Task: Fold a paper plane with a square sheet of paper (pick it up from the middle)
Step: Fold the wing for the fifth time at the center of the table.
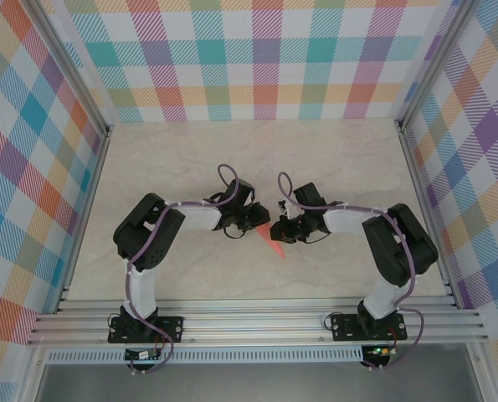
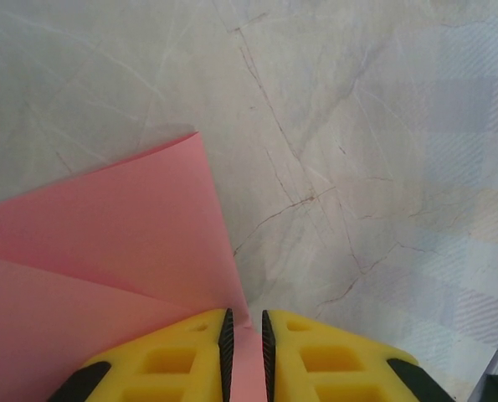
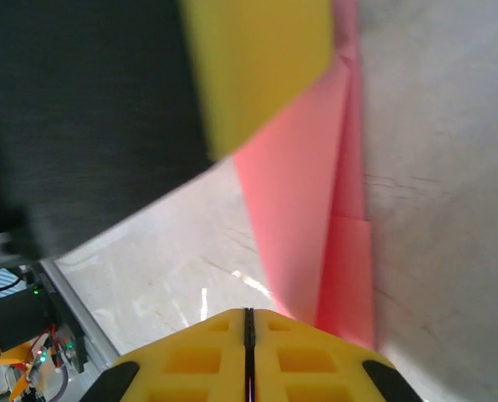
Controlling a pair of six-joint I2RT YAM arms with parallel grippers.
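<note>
Paper plane (image 1: 274, 239), smooth salmon-pink, pointed toward 6 o'clock. Sits pinched by yellow left gripper (image 2: 244, 325); right gripper (image 3: 249, 316) at 2 o'clock, closed tight.

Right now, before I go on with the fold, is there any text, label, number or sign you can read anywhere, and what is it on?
No readable text anywhere.
On the paper: nothing, plain pink.
On the board below the left arm's base: any print is too small to read.
On the walls: checked pattern, no words.
</note>
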